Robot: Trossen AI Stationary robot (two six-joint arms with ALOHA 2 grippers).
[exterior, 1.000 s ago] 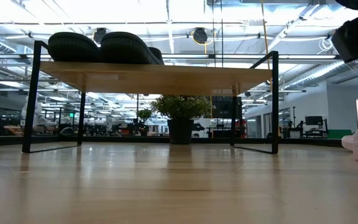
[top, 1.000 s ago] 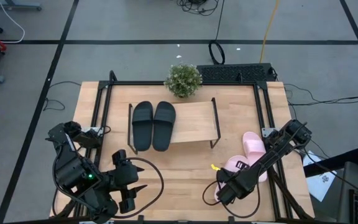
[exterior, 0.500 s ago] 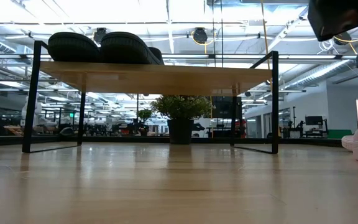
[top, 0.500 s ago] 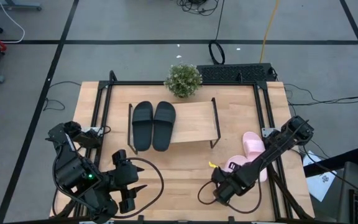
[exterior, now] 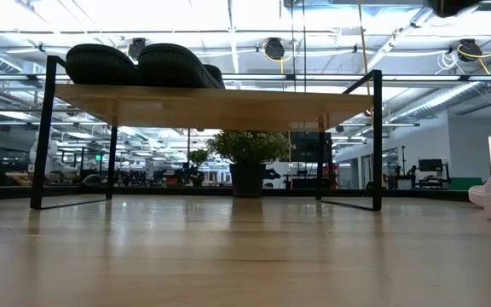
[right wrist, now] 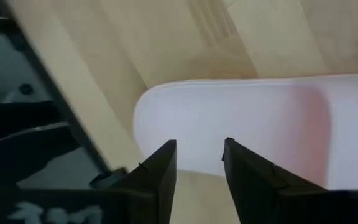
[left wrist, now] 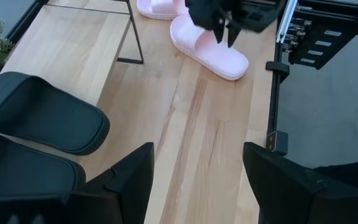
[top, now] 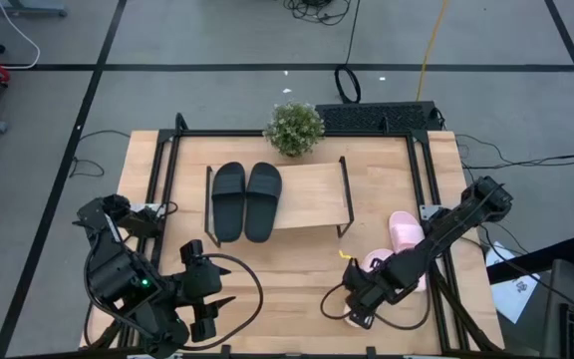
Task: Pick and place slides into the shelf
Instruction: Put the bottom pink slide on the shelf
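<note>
On the left half of the shelf (top: pixel 307 194), the black pair of slides (top: pixel 245 200) is set side by side, toes toward the plant (top: pixel 293 128); the right half of the shelf board is bare wood up to its black side rail. The two pink slides (top: pixel 403 239) are left on the desk (top: pixel 287 289), off the shelf's right end and close to the desk's right edge and its black frame. Between shelf and front edge a broad strip of bare desk is seen. Above the nearer pink slide (left wrist: pixel 208 51) the right gripper (top: pixel 360 299) is held, its fingers (right wrist: pixel 157 180) parted a little with a narrow gap between them; the slide's rounded end is seen just beyond the fingertips, and nothing is gripped. There is no contact with the slide. The left gripper (top: pixel 210 299) is parked near the front left corner of the desk, its fingers spread wide and empty, pointed right, across the bare desk in front of the shelf.
</note>
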